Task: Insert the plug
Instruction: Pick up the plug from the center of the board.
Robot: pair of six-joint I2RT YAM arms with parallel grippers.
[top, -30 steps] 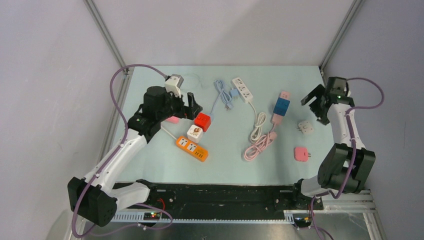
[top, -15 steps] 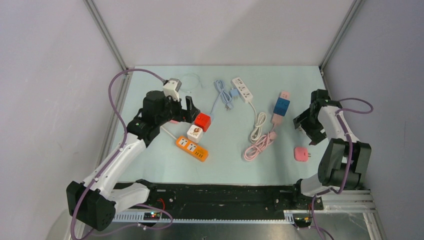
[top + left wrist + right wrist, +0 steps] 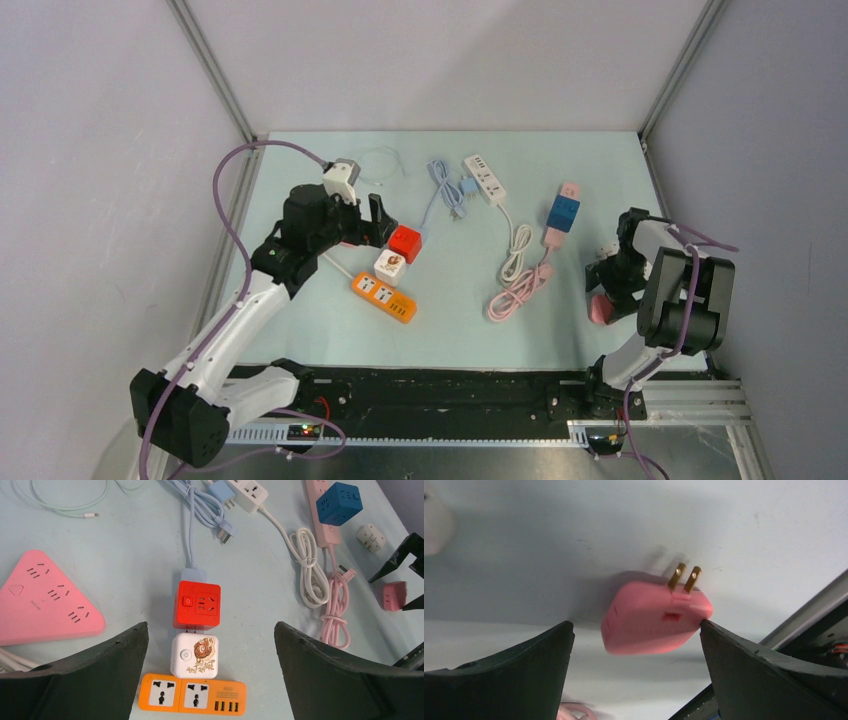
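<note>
My right tool [image 3: 635, 626] gapes wide, empty, astride the pink plug [image 3: 651, 620] lying near-right on the bench [image 3: 450, 310]; I'd centre it, lower, then close on the flanks, clear of the prongs [image 3: 684, 577].

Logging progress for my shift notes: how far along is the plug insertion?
Done: nothing inserted; the pink plug lies on the table, prongs bare. In hand: the right gripper, fingers open, flanks it, not closed. The left gripper hovers open near the red cube. Left: grasp, carry, insert.
</note>
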